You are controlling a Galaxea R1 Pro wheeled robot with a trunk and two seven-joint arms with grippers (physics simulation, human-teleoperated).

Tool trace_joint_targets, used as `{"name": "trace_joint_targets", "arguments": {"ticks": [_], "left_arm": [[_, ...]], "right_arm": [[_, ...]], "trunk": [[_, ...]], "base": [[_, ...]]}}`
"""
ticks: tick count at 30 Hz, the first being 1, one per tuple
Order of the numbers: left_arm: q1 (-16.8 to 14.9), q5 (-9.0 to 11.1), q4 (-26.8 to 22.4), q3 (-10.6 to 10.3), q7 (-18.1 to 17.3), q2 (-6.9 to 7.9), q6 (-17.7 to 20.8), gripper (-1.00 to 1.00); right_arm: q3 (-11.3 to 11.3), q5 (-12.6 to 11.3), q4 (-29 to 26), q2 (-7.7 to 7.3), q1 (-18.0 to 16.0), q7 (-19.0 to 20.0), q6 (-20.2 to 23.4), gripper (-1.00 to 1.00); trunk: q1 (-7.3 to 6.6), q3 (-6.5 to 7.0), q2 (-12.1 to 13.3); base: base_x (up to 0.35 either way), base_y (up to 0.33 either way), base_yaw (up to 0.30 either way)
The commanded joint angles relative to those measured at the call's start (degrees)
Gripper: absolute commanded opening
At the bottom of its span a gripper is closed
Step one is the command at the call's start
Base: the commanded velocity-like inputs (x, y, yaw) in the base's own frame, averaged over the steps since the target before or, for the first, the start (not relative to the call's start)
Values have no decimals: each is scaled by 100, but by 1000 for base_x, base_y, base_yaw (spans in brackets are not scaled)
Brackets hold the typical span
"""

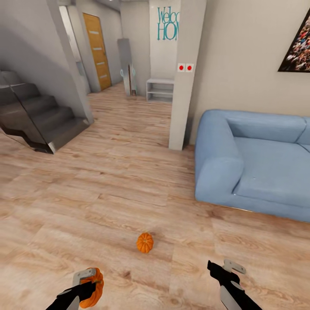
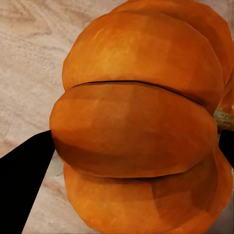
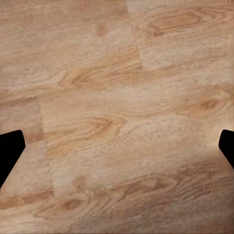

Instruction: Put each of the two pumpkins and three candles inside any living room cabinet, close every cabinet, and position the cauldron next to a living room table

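Near left, the left gripper (image 1: 88,286) is clenching one pumpkin (image 1: 94,292); another pumpkin (image 1: 145,242) is lying on the floor (image 1: 107,189); the right gripper (image 1: 221,269) is hanging released.

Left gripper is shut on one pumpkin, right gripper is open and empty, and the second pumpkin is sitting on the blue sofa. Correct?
Not quite. The second pumpkin sits on the wood floor, apart from the blue sofa, as the head view shows. The rest holds: the left gripper is shut on one pumpkin, and the right gripper is open and empty.

A blue sofa (image 1: 254,163) is sitting on the wood floor (image 1: 107,193), stairs (image 1: 38,120) rising opposite, an orange door (image 1: 97,49) standing beyond.
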Motion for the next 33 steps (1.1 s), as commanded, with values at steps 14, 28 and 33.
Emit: {"name": "trace_joint_targets", "arguments": {"ticks": [14, 28, 33], "left_arm": [[-1, 51, -16, -51, 56, 8, 24, -100], [4, 48, -16, -52, 56, 8, 24, -100], [-1, 48, -16, -48, 56, 8, 24, -100]], "right_arm": [[50, -43, -2, -7, -3, -35, -33, 100], [56, -36, -2, -7, -3, -35, -33, 100], [58, -32, -2, -7, -3, -35, -34, 100]], "trunk": [[1, -4, -2], [1, -4, -2], [1, -4, -2]], "base": [[165, -113, 29], [133, -62, 17], [85, -46, 205]]}}
